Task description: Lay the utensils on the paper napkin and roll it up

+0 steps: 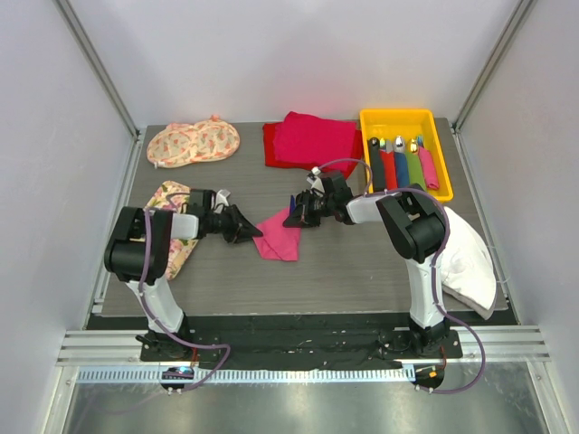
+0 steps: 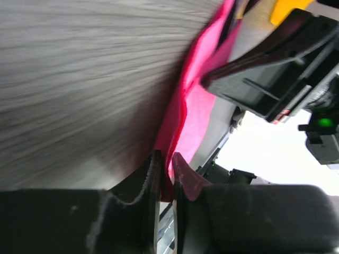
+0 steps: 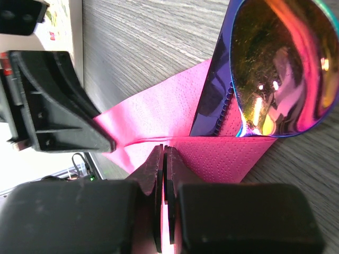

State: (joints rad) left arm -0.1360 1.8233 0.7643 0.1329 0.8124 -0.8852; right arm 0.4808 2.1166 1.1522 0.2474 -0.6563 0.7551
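Observation:
The pink paper napkin point(image 1: 280, 240) lies partly folded at the table's middle. My left gripper point(image 1: 257, 233) is shut on its left edge; the left wrist view shows the sheet point(image 2: 198, 108) pinched between the jaws of my left gripper point(image 2: 165, 157). My right gripper point(image 1: 295, 218) is shut on the napkin's upper right edge, and the right wrist view shows it point(image 3: 165, 148) pinching the fold point(image 3: 222, 156). Two utensils, a shiny iridescent spoon point(image 3: 280, 69) and a blue-purple knife point(image 3: 212, 103), lie tucked into the napkin's fold. They are mostly hidden in the top view.
A yellow tray point(image 1: 364, 127) at the back right holds several coloured-handled utensils point(image 1: 401, 161). A red-magenta cloth pile point(image 1: 310, 140) lies behind the napkin. Floral mats point(image 1: 170, 197) lie at the back left point(image 1: 193, 143) and under the left arm. A white cushion point(image 1: 468, 258) lies at the right.

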